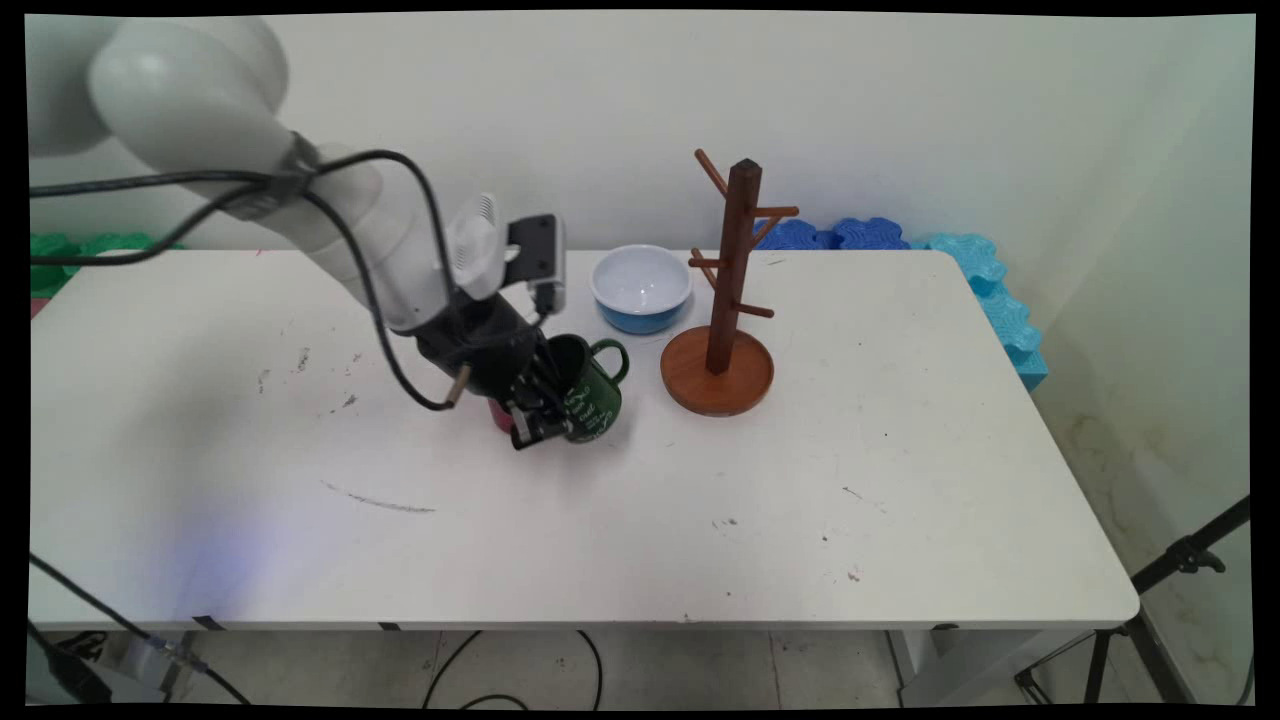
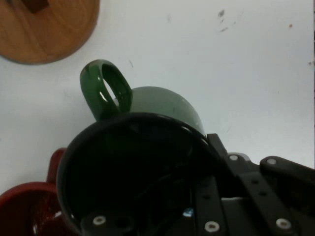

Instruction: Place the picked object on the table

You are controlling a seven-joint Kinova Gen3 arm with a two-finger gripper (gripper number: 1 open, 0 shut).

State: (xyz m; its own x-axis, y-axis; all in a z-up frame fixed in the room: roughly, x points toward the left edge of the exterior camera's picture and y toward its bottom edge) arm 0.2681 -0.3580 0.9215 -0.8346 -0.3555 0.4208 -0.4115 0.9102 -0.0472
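Claw (image 1: pixel 541 412) clenched on the green mug's (image 1: pixel 588 392) rim, one finger inside, one outside. We note the mug is held tilted above the tabletop (image 1: pixel 900 450), handle toward the wooden mug tree (image 1: pixel 722 318) just beside; red cup (image 2: pixel 27 206) touching behind.

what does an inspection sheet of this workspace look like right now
surface: white table, scuffed and marked
things: green mug tilted, one finger inside, one outside its wall; handle faces the wooden mug tree
clutter: blue bowl behind; red cup beside the mug, mostly hidden
gripper: fingers shut on the mug's rim
cables: black cables hang from the arm; more on the floor
surroundings: blue foam blocks at the wall, green ones left; tripod right
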